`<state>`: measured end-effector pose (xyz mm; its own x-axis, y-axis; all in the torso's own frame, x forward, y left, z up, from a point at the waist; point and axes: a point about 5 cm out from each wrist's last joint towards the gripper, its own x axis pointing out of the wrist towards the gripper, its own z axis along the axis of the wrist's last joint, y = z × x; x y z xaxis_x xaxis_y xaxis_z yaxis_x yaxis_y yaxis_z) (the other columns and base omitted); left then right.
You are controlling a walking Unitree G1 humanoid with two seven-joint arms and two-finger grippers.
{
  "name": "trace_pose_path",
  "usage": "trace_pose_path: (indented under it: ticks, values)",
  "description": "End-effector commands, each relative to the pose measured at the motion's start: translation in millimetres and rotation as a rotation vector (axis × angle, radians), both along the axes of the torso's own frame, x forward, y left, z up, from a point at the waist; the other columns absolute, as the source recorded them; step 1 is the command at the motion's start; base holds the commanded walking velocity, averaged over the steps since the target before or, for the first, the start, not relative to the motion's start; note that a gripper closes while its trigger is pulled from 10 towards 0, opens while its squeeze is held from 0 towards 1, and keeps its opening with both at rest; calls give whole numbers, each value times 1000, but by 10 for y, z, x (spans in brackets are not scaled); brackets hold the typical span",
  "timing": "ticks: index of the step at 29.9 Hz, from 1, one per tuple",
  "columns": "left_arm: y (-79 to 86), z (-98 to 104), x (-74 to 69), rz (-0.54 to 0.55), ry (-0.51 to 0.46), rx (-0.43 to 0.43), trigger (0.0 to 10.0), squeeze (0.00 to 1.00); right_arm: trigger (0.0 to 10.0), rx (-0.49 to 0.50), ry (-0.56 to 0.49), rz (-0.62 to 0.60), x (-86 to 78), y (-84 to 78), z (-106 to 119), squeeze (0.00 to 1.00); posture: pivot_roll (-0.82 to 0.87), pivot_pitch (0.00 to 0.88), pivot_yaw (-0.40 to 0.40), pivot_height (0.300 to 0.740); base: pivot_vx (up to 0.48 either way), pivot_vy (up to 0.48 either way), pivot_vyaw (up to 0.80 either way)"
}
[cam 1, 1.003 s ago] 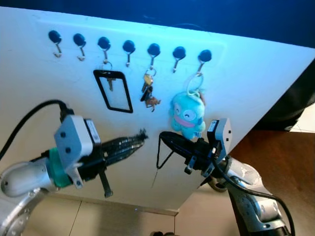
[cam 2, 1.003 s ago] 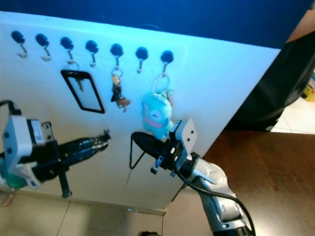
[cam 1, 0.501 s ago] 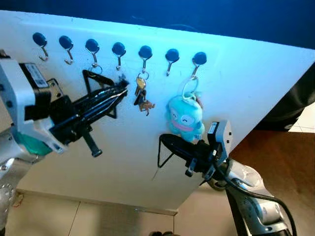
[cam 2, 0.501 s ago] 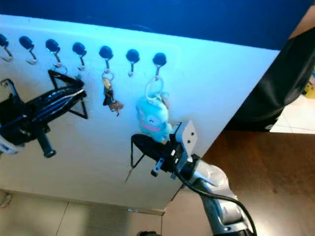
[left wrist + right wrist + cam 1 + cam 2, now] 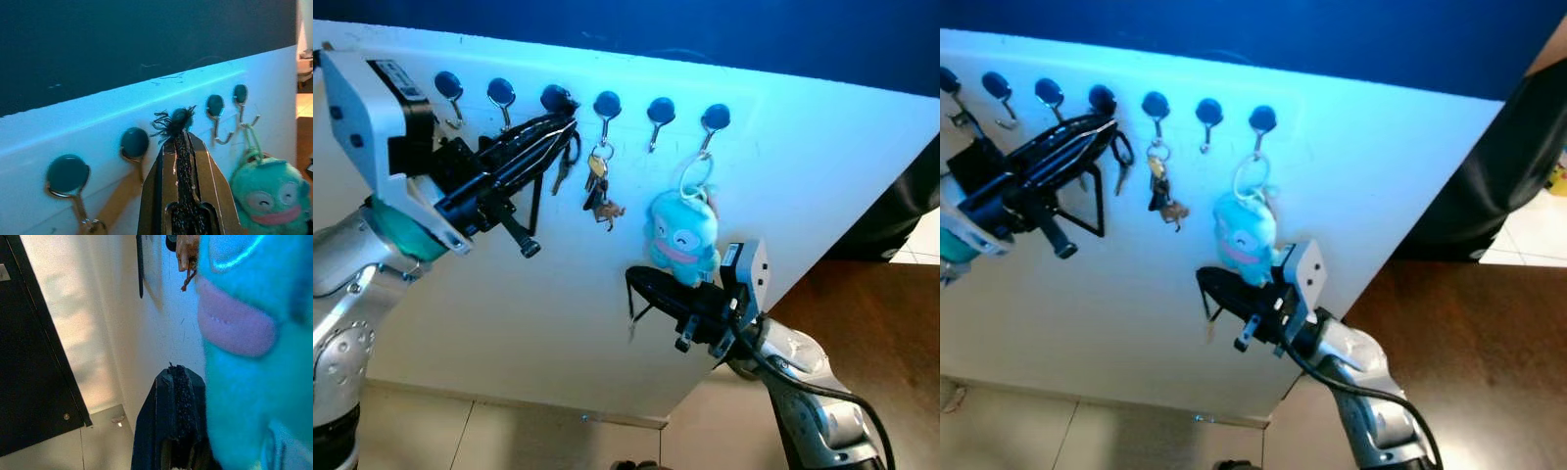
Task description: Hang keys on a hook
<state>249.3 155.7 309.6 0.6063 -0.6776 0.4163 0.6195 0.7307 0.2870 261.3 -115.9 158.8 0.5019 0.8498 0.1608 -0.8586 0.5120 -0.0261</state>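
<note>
The left pincer (image 5: 563, 127) was clenched, its tips covering a hook (image 5: 554, 97); the dark keys (image 5: 565, 164) hung half hidden behind it. The right pincer (image 5: 636, 282) was clenched beneath the plush keychain (image 5: 680, 235).

I see a white panel (image 5: 822, 166) under bluish light, with a dark blue wall (image 5: 705, 29) above it. Pale tiled floor (image 5: 489, 441) lies below; brown wood flooring (image 5: 871, 304) and a black mass (image 5: 901, 211) sit to the right

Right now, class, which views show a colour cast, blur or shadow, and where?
Left eye view: strong blue cast over the white board, hooks sharp. Right wrist view: turquoise plush keychain too close, badly blurred. Left wrist view: upper wall dark, hooks' knobs soft.
</note>
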Motion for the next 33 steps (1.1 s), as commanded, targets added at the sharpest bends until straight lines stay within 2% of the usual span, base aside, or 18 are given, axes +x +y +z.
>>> trace_pose_path:
  ticks: [1, 10, 19, 25, 29, 33]
  values:
    - [-17, -13, 21, 7, 7, 7, 10000, 0, 10000, -7, -1, -4, -22, -6, 3, 0, 43, 0, 31, 740, 0, 0, 0]
    - [-104, -6, 73, -1, -1, 14, 10000, 0, 10000, -7, 1, -11, -27, -9, -7, 0, 39, 0, 38, 740, 0, 0, 0]
    - [-104, -34, 78, -5, 14, 5, 10000, 0, 10000, -7, 5, -19, -51, -22, -4, 0, 33, 0, 40, 740, 0, 0, 0]
    - [-75, -9, 21, -26, 13, -13, 10000, 0, 10000, -9, 7, -24, -51, -28, -11, 0, 35, 0, 39, 740, 0, 0, 0]
    - [6, 20, -78, -50, 10, 6, 10000, 0, 10000, -8, 10, -19, -50, -15, -17, 0, 43, 0, 38, 740, 0, 0, 0]
    - [26, 17, -108, -51, 11, 7, 10000, 0, 10000, -9, 12, -18, -50, -13, -22, 0, 46, 0, 37, 740, 0, 0, 0]
